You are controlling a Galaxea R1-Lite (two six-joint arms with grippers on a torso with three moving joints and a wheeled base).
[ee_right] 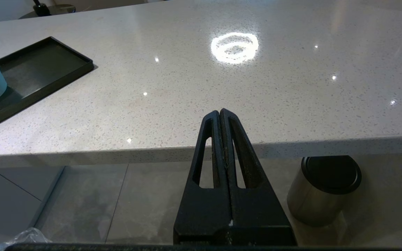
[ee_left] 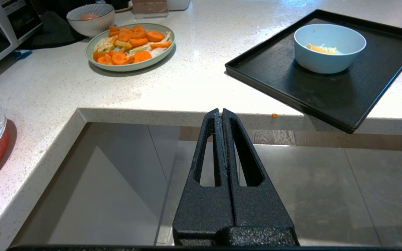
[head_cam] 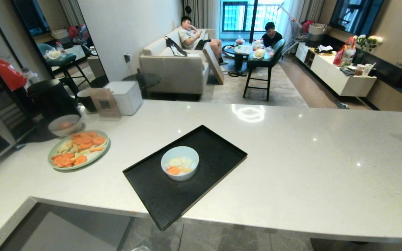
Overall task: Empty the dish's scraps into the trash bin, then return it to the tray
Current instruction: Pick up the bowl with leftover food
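Both my left pincer [ee_left: 221, 113] and right pincer [ee_right: 220, 113] hang closed, empty; I should open wide, grip the dish [head_cam: 179, 162] by its rim, level

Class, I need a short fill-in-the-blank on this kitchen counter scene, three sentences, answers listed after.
1. The pale blue bowl sits on the black ____.
2. The tray has one corner hanging over the counter's ____.
3. The left gripper and right gripper both have their fingers ____.

Missing words: tray; edge; shut
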